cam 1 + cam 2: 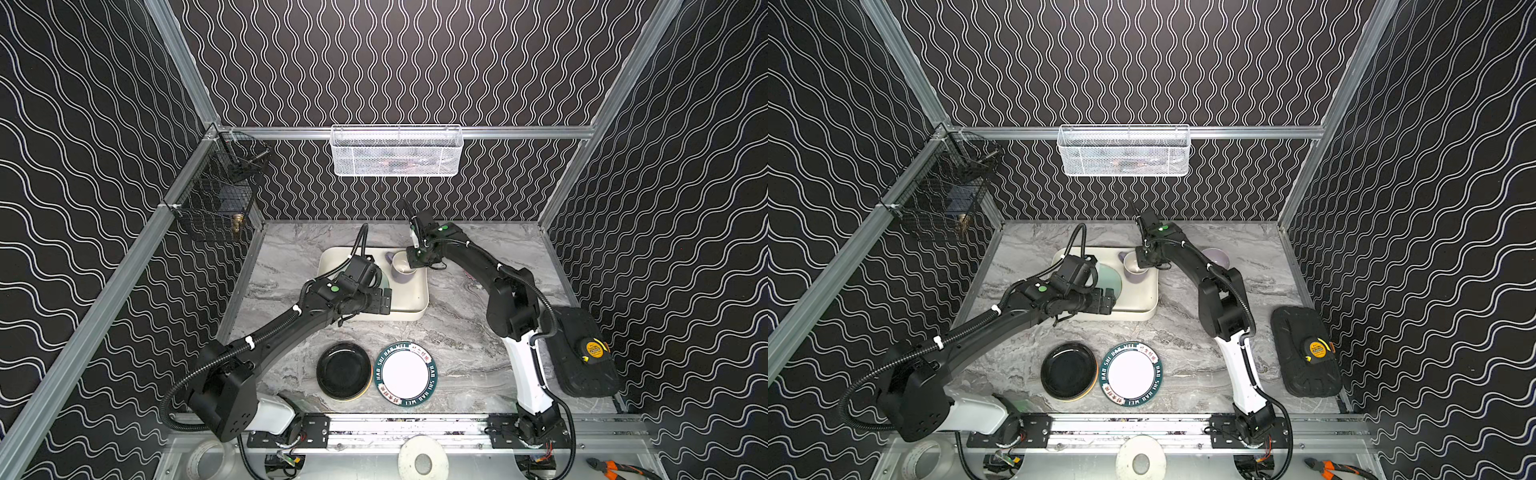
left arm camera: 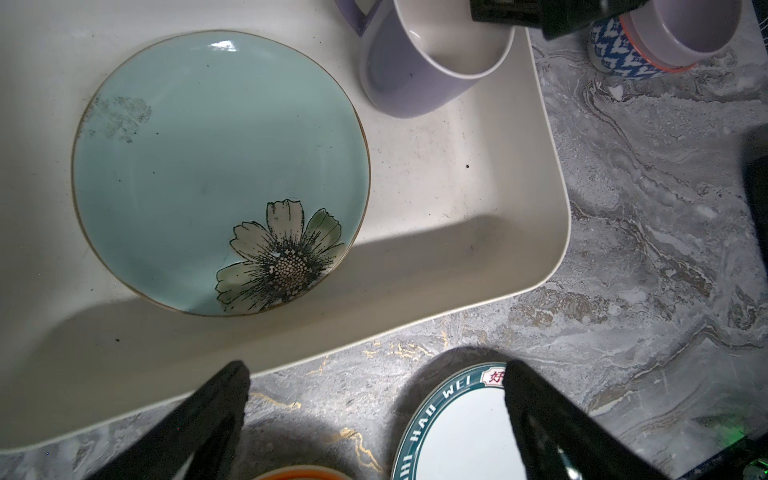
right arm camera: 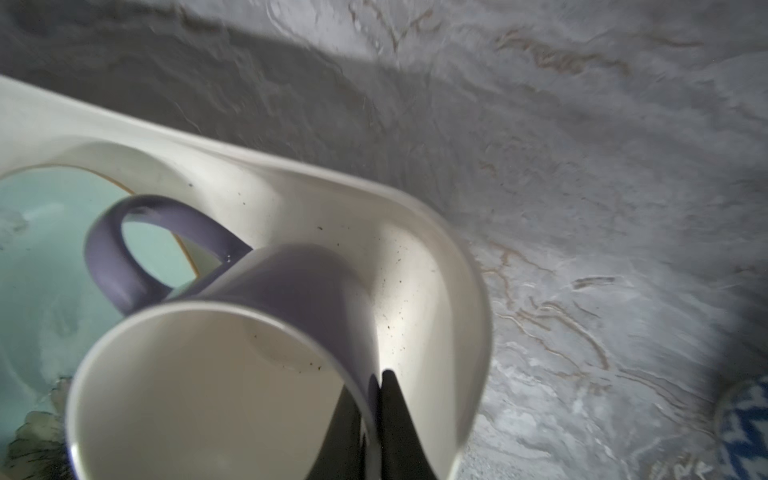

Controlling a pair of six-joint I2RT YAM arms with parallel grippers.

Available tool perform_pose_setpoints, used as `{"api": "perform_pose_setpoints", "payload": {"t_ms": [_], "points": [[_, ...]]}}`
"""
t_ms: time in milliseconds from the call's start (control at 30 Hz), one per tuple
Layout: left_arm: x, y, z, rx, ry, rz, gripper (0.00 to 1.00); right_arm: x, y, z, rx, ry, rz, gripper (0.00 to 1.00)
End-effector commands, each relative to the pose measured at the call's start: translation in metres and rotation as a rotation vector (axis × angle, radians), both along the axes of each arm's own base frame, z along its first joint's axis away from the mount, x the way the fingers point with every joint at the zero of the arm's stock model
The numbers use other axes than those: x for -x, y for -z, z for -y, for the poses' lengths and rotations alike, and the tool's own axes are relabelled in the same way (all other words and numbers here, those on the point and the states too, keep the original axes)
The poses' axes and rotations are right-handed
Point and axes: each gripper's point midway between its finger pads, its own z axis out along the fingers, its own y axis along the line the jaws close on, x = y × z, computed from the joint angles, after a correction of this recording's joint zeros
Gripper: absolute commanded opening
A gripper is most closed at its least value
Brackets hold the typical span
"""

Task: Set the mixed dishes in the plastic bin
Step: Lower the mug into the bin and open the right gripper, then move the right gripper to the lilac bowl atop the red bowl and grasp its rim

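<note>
Glossy lavender mug (image 3: 299, 282) — thin rim pinched by right gripper (image 3: 379, 376); left gripper (image 2: 376, 365) splayed, empty.

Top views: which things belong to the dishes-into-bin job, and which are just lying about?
Job:
plastic bin
mint-green floral plate
lavender mug
black plate
lettered green-rimmed plate
lavender bowl
patterned bowl

Lying about:
white mesh basket
black wire basket
black case
tape measure
pliers
white roll
</note>
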Motion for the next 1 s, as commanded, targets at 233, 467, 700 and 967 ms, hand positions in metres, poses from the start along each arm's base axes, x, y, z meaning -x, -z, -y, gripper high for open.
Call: {"api": "perform_pose_setpoints", "payload": {"t_ms": [233,467,700,967], "points": [[-0.004,0.001,0.0,0.002,0.002,0.003,0.99,-0.014,0.001,0.003,0.019,0.011,0.046,0.12],[-0.005,0.001,0.001,0.002,0.001,-0.001,0.99,-0.024,-0.008,0.005,0.021,0.016,0.081,0.19],[-0.005,0.002,0.0,0.004,-0.001,-0.001,0.99,-0.022,-0.053,0.003,-0.047,0.009,0.176,0.39],[-0.002,0.009,0.009,0.048,0.019,-0.03,0.99,-0.015,-0.124,0.061,-0.091,0.149,0.3,0.43]]}}
